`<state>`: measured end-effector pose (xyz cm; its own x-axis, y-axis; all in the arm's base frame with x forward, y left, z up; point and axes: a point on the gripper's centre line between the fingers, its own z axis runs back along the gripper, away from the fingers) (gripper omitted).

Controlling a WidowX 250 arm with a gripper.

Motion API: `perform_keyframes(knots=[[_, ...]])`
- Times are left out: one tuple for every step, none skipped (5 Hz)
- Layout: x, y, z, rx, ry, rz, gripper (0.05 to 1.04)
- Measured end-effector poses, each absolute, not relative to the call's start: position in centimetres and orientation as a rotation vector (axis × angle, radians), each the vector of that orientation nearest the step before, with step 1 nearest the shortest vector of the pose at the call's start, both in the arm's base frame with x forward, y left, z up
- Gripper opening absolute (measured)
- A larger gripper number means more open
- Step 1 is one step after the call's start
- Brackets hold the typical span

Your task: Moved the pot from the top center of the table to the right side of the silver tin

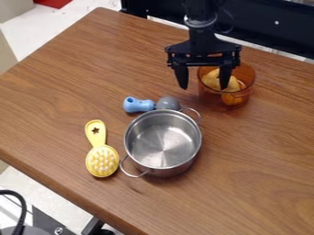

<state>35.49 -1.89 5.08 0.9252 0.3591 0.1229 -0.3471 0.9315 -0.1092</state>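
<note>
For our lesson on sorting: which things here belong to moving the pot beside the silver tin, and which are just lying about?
Job:
- amber pot, with yellow-orange contents
- silver tin
- gripper

Lying about:
- yellow brush
- blue-and-grey tool

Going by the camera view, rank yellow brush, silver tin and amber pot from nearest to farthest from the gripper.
1. Amber pot: right at the gripper, toward the view's upper right.
2. Silver tin: lower down, near the middle.
3. Yellow brush: farther out, left of the tin.
</note>
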Motion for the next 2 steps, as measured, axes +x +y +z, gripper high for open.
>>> perform_keyframes(knots=[[35.54, -2.10, 5.00, -0.075, -0.148, 0.367, 0.672], [35.05, -2.60, 4.19, -0.058, -0.156, 0.358, 0.377]])
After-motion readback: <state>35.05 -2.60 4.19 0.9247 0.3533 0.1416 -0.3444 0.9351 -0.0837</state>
